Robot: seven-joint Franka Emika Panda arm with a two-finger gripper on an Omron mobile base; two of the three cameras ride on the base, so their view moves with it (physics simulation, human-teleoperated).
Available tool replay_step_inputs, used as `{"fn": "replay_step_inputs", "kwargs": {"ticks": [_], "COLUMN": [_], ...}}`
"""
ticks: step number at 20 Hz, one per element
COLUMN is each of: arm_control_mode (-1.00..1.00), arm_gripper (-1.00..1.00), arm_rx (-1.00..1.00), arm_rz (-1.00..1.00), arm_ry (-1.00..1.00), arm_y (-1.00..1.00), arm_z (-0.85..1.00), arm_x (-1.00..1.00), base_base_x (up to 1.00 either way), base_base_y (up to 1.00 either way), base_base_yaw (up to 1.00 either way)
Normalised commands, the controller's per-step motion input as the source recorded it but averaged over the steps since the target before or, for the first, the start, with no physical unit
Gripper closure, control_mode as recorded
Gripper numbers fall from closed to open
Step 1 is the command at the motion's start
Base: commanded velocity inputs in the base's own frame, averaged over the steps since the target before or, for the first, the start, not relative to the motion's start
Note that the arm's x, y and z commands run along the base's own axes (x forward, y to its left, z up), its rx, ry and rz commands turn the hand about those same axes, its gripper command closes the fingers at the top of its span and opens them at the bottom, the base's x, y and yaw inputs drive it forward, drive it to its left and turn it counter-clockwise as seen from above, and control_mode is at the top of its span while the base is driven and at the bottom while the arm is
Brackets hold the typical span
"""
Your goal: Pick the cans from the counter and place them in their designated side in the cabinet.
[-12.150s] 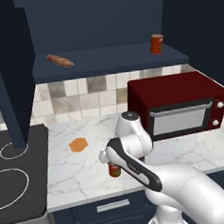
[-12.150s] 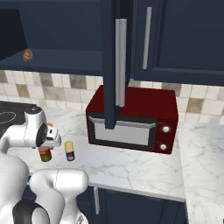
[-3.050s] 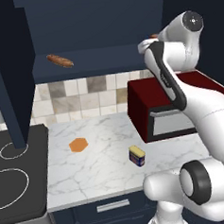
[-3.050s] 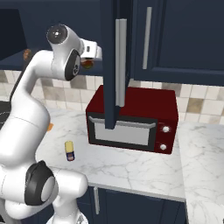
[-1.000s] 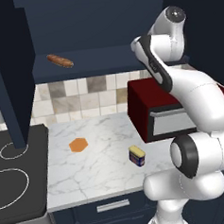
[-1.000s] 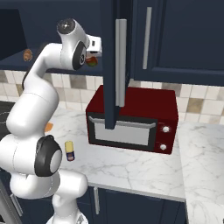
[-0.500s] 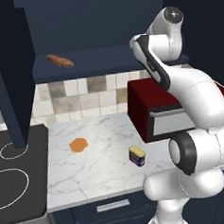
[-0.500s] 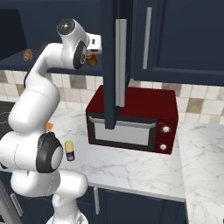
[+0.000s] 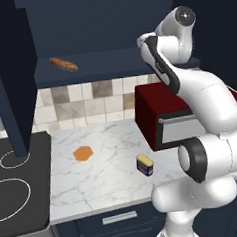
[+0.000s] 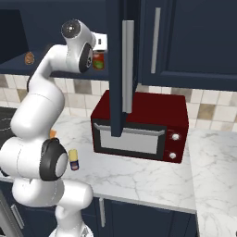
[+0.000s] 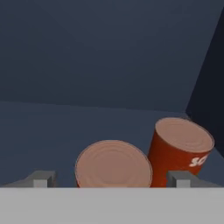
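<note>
Pincer (image 11: 109,179) status: spread wide, with one fingertip (image 11: 41,178) to each side of a red can (image 11: 113,164) seen from above, clear of both. Nothing is pinched.

Position: my arm reaches up into the dark navy cabinet (image 9: 109,31), hand at the right end of its inner shelf (image 9: 117,65). In the hand view, two red cans stand upright on the shelf floor — the near one between my tips, a second red can (image 11: 181,151) just beside it toward the cabinet's side wall. From the right base view, a red can with a green-and-white label (image 10: 98,60) shows on the shelf beside my hand.

Remaining item: the squat yellow tin (image 9: 145,165) with dark sides stands upright on the marble counter (image 9: 105,181), near the front-left corner of the red microwave (image 9: 155,118), apart from it.

Other objects — a flat orange hexagonal piece (image 9: 83,153) lies on the counter toward the stovetop (image 9: 15,193); a brown baguette (image 9: 63,64) lies at the shelf's left end, well apart from the cans.
</note>
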Motion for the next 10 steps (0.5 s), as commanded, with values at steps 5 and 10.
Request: {"fn": "replay_step_inputs", "kwargs": {"ticks": [5,10], "arm_control_mode": [-1.0,-1.0], "arm_gripper": [-1.0,-1.0], "arm_rx": [0.01,0.0], "arm_rz": [0.07,0.1], "arm_ry": [-0.15,-0.17], "arm_y": [-0.05,0.09], "arm_z": [0.17,0.05], "arm_x": [-0.33,-0.64], "base_base_x": [0.0,0.0], "base_base_y": [0.0,0.0], "base_base_yaw": [0.0,0.0]}}
